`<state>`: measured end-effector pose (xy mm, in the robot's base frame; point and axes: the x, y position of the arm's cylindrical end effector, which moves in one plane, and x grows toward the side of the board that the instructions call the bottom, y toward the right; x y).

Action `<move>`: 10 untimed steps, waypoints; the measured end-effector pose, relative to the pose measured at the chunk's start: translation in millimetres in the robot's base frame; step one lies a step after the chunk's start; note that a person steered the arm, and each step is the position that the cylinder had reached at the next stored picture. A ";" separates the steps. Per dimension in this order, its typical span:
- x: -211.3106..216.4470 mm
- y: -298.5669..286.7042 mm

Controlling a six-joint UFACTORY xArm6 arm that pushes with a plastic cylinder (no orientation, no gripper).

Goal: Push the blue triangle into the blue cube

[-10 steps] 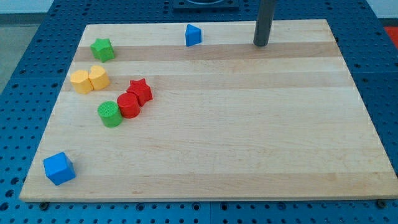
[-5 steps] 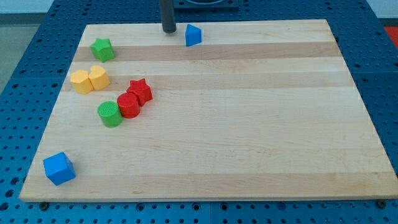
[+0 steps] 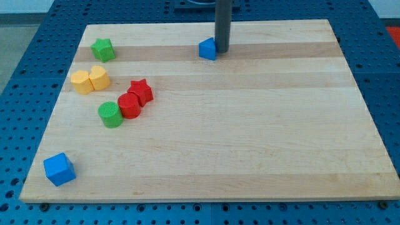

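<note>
A wooden board (image 3: 250, 125) fills the view, lying on a blue pegboard surface. My tip (image 3: 222, 51) is the lower end of a dark rod with no jaws to open or close; it grips nothing. It sits at the right side of the blue triangle (image 3: 207, 49), near the view's top centre, and seems to touch it, though the contact is hard to confirm from this angle.

The blue cube (image 3: 59, 169) lies far off in the board's bottom-left corner. Between them sit a red star (image 3: 141, 92), a red cylinder (image 3: 130, 105) and a green cylinder (image 3: 110, 115), with two yellow blocks (image 3: 90, 80) and a green star (image 3: 103, 49) further left.

I judge the push has barely begun. Next I need to get to the triangle's upper-right side and drive it down-left, steering clear of the red and green cluster.
</note>
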<state>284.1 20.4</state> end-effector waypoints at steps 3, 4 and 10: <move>3.1 -39.0; 35.8 -33.7; 195.1 -40.1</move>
<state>479.1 -19.6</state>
